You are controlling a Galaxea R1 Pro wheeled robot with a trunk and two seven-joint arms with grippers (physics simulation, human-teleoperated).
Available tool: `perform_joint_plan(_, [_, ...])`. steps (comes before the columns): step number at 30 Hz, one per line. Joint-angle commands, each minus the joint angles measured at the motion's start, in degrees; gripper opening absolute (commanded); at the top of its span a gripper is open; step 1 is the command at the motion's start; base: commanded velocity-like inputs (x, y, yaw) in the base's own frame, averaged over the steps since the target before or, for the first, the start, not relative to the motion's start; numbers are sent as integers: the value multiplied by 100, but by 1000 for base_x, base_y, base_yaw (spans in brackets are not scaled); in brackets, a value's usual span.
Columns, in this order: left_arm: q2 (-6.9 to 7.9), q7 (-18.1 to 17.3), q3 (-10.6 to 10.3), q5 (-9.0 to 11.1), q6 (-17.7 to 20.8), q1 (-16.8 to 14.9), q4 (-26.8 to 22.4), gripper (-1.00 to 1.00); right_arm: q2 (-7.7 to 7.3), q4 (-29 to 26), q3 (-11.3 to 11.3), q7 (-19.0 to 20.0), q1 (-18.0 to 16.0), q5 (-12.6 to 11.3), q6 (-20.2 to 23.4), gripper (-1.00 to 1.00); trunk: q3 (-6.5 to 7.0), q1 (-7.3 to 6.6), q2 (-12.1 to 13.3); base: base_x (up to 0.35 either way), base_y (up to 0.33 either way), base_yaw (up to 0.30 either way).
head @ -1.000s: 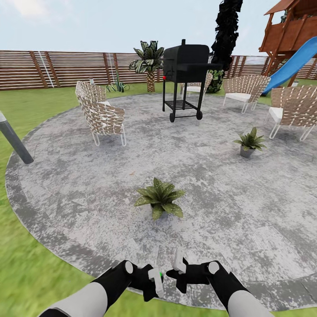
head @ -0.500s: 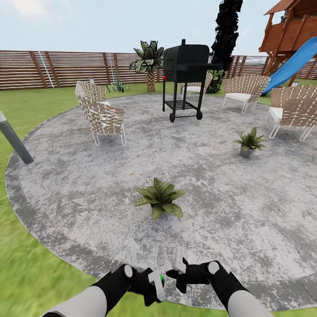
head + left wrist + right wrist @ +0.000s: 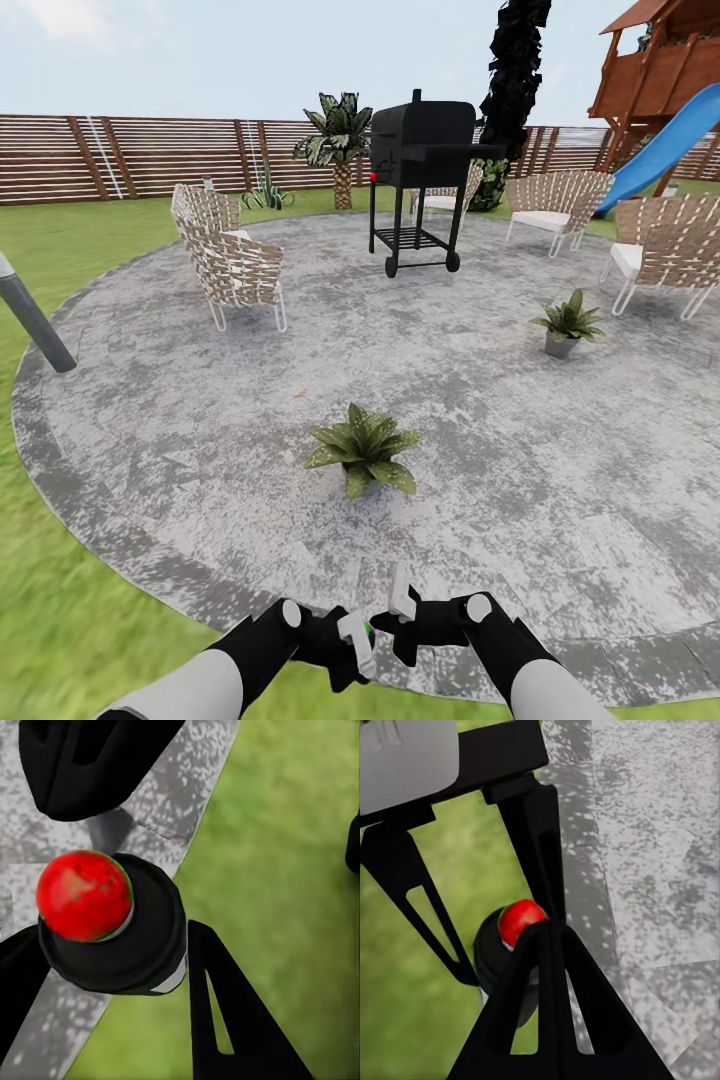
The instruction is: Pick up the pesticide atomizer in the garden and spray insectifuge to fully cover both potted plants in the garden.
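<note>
Fingers (image 3: 225,1020) of left gripper (image 3: 352,642) clamped on pesticide atomizer (image 3: 142,952), with right gripper (image 3: 398,612) just beside, its jaws apparently together. Ahead of both, on patio (image 3: 180,440), broad speckled potted plant (image 3: 364,450); farther ahead and rightward, narrower-leaved potted plant (image 3: 568,322) in grey pot.

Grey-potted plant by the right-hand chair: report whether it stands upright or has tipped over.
Upright. In the head view the grey-potted plant sits flat on the paved patio, its leaves fanning upward above the pot.
</note>
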Motion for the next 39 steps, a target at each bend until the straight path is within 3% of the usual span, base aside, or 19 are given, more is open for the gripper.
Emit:
perform_joint_plan(1, [0, -6, 8, -51, -54, -4, -7, -100, 10, -6, -49, 29, -3, 45, -19, -100, -5, -1, -2, 0, 0, 0])
perform_joint_plan(20, [22, -43, 34, -47, -60, -10, 37, -100, 6, -6, -49, 29, -3, 45, -19, -100, -5, -1, -2, 0, 0, 0])
perform_joint_plan(25, [359, -52, 34, -43, -62, -3, 56, -100, 0, -6, -49, 29, -3, 45, -19, -100, -5, -1, -2, 0, 0, 0])
perform_joint_plan(28, [486, -52, 34, -58, -55, 0, 68, -100, -2, -6, -49, 29, -3, 47, -19, -100, -5, -1, -2, 0, 0, 0])
perform_joint_plan(31, [804, -40, 36, -38, -61, 8, 71, -100, -3, -5, -49, 23, -3, 53, -19, -100, -5, -1, -2, 0, 0, 0])
perform_joint_plan(32, [905, -38, 39, -32, -61, 17, 73, -100, -3, -5, -50, 22, -3, 53, -19, 100, -5, -1, -2, 0, 0, 0])
perform_joint_plan(37, [1374, -21, 44, -8, -62, 34, 142, -100, -18, -5, -55, 9, -3, 48, -27, 100, -5, -1, -2, 0, 0, 0])
perform_joint_plan(39, [1479, 11, 52, 219, -170, 34, 318, -100, -29, -4, -67, -16, -3, 46, -36, 100, -5, -1, -2, 0, 0, 0])
